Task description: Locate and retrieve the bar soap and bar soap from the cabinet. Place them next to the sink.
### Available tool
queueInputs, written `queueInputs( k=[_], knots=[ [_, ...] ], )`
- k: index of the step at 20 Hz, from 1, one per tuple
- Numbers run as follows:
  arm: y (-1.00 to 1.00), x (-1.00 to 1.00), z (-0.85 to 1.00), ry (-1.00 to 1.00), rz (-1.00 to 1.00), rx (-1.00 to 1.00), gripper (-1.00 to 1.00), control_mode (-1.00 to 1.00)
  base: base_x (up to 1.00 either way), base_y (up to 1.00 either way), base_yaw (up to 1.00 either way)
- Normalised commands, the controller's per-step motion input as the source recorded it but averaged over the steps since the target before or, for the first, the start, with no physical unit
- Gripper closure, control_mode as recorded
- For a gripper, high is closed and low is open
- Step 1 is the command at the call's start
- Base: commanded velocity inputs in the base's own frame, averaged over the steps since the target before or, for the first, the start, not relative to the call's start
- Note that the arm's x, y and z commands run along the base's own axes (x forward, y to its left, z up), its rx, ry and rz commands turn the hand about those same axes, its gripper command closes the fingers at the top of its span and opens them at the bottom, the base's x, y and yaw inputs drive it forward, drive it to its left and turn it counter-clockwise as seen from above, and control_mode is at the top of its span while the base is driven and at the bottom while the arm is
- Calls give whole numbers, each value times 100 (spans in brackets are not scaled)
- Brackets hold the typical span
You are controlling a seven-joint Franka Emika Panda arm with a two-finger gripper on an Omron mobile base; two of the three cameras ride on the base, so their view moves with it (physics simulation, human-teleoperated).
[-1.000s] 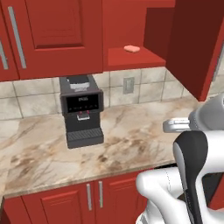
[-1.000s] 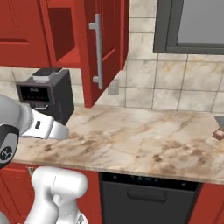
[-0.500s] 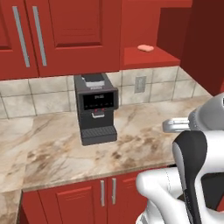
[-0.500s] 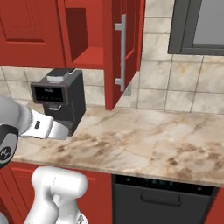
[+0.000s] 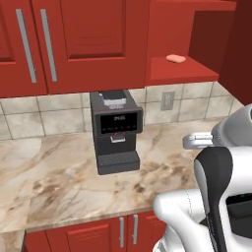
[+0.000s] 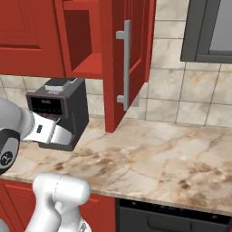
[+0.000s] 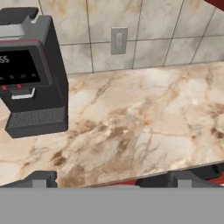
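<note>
Since a second ago the base has driven, so the whole scene has slid right in both base views. One salmon-pink bar soap (image 5: 175, 58) lies on the open cabinet (image 5: 182, 74) shelf, near its back edge. One black coffee machine (image 5: 116, 130) stands left below it; bare marble counter (image 7: 144, 127) spreads to its right. Gripper (image 7: 111, 178) jaws are spread wide, holding nothing.
</note>
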Motion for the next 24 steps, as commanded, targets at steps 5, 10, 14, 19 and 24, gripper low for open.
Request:
queueInputs(
  k=[5, 10, 14, 19, 24],
  knots=[
    [0, 0, 0, 0, 0, 0, -100, 100, 57, -34, 0],
    [0, 0, 0, 0, 0, 0, -100, 100, 42, -46, 0],
    [0, 0, 0, 0, 0, 0, -100, 100, 35, -52, 0],
    [0, 0, 0, 0, 0, 0, -100, 100, 24, -41, 0],
    [0, 0, 0, 0, 0, 0, -100, 100, 5, -54, 0]
  ],
)
